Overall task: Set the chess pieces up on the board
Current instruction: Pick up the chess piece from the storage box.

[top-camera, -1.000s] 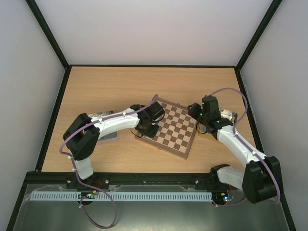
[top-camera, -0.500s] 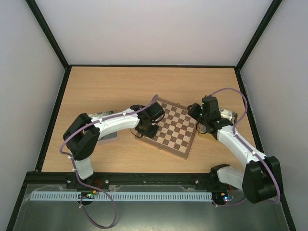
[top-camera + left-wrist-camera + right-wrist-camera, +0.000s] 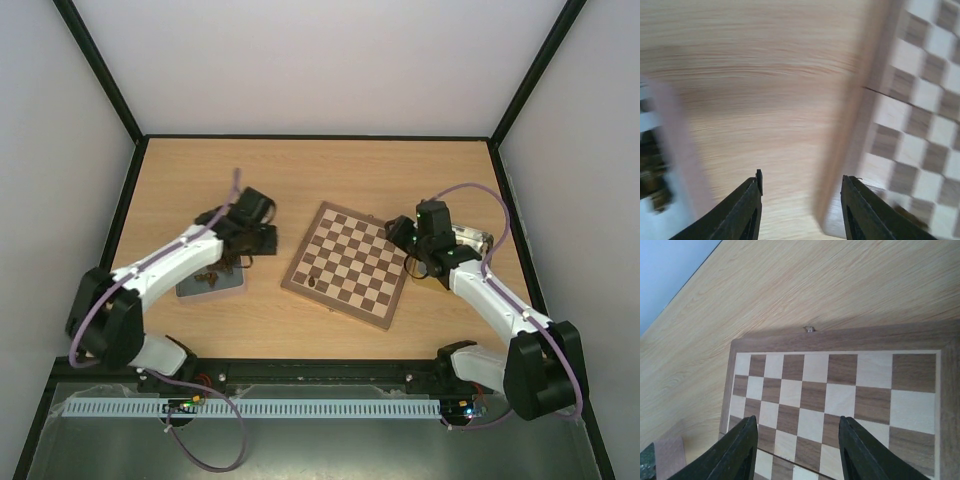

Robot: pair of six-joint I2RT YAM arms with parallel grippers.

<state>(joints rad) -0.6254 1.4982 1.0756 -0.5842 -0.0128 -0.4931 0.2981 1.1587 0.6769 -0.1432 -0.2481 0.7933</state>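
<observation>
Grey tray (image 3: 190,289) at left is holding dark chess pieces (image 3: 210,277), the left gripper (image 3: 801,182) hovering beside it, jaws spread and empty. The square board (image 3: 350,262) is lying mid-table, skewed clockwise, 1 chessman (image 3: 312,281) near its left corner, the right gripper (image 3: 797,427) hanging over its right corner, jaws apart.

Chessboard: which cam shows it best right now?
Top external: the whole board is in frame and sharp. Right wrist shows only one sharp edge section; left wrist catches a motion-blurred corner.
</observation>
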